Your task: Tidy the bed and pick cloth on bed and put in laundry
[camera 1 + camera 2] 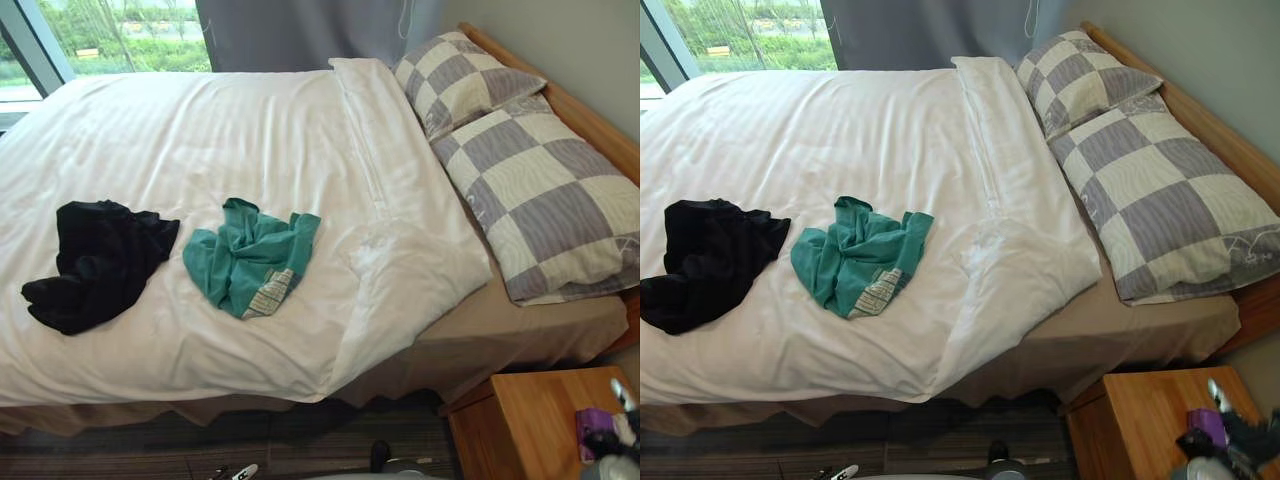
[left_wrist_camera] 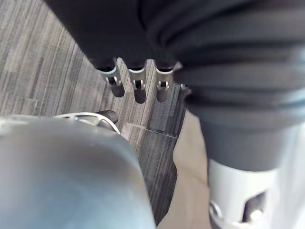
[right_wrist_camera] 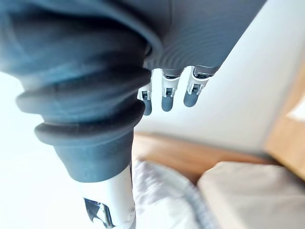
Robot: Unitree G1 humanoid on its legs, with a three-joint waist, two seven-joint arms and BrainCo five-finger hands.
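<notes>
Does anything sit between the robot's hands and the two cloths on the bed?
Nothing visible does. The teal cloth and black cloth lie uncovered on the white duvet, close to its near edge. The left hand hangs open over the floor, the right hand open by the nightstand.

Daylight comes in through the window (image 1: 110, 35) at the far left corner and spreads over the white duvet (image 1: 200, 150), brightest near the glass. The grey curtain (image 1: 300, 30) beside it sits in shade. Soft shadows lie in the duvet's folds and along the edges of the black garment (image 1: 95, 260) and the teal garment (image 1: 250, 255). The floor (image 1: 250, 435) below the bed edge is dim. In the right wrist view the wall (image 3: 248, 86) glares almost white.
</notes>
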